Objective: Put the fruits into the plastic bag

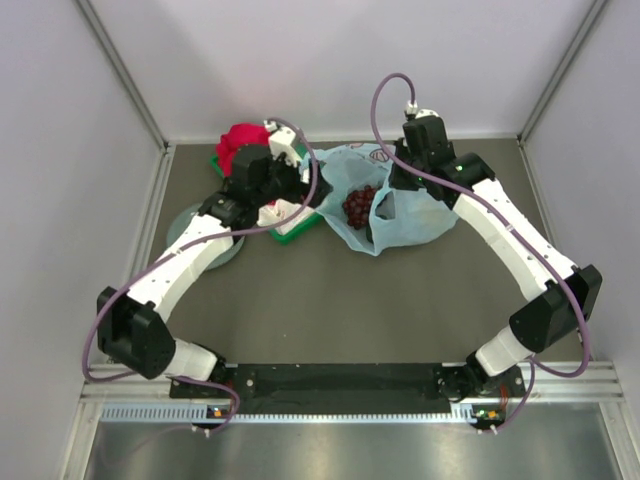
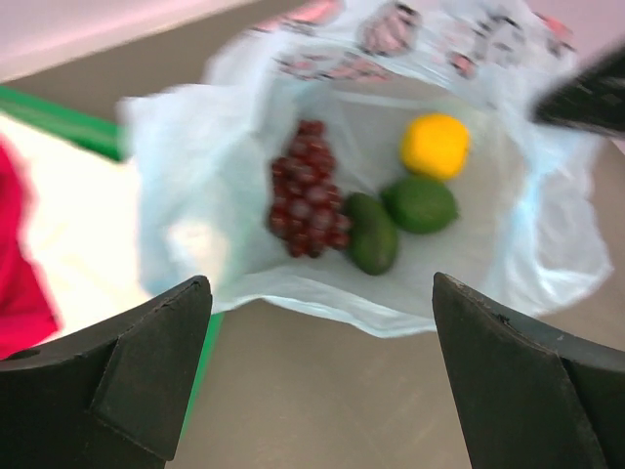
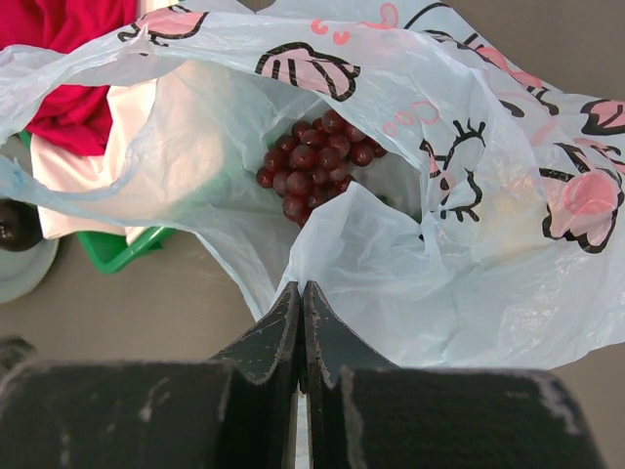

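While the right gripper [image 3: 301, 293] pinches the rim of the plastic bag [image 3: 469, 274], with grapes [image 2: 308, 191], citrus [image 2: 435, 145] and green fruits [image 2: 373, 234] inside, the wide-open, empty left gripper [image 2: 320, 283] should approach the dark fruit [image 3: 15, 227] on the plate [image 3: 24, 276] squarely.

A lab cell: white walls [image 1: 350, 60], aluminium frame [image 1: 122, 75].

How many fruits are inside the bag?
4: grape bunch at left, yellow citrus at back, dark green fruit in the middle, lighter green fruit beside it. Folds may hide more.
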